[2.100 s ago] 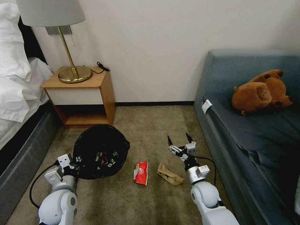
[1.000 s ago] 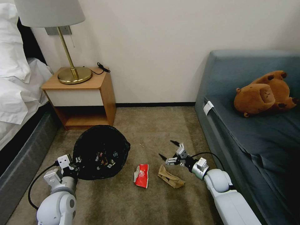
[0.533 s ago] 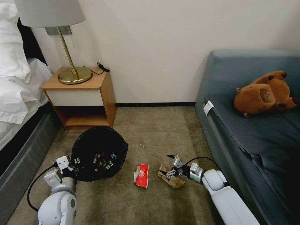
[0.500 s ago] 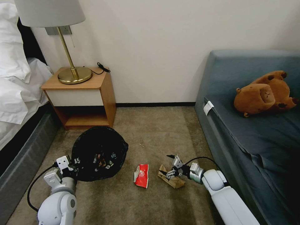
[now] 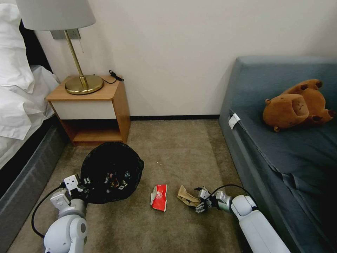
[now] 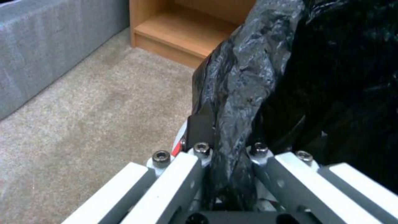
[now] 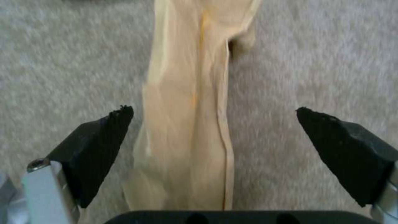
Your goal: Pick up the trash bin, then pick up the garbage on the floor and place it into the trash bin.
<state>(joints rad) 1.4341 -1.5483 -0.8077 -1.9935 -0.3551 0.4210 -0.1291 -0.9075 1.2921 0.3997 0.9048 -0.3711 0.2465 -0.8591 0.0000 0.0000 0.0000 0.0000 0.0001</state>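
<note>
The right hand (image 5: 199, 203) is low on the carpet (image 5: 182, 147), its fingers spread wide to either side of the paper bag (image 5: 187, 198) and not yet gripping it. In the right wrist view the bag (image 7: 188, 109) lies lengthwise between the two black pads (image 7: 99, 137), nearer one pad than the other. That offset is the likely trouble: closing from here may push the light bag sideways or pinch only a loose fold, which would slip out on the lift. Pads this low may also drag on the carpet pile.

The left hand (image 5: 81, 183) is clenched on the rim of the bin (image 5: 110, 170), the black liner (image 6: 236, 102) bunched between its fingers. If it holds mostly plastic, the bin could sag or tip.

The red wrapper (image 5: 159, 196) lies just beside the bag, between it and the bin, and could get knocked in passing. The sofa (image 5: 281, 147) stands close on the right arm's side, limiting its swing. The nightstand (image 5: 93, 105) sits behind the bin; the plush toy (image 5: 296, 105) on the sofa is well apart.
</note>
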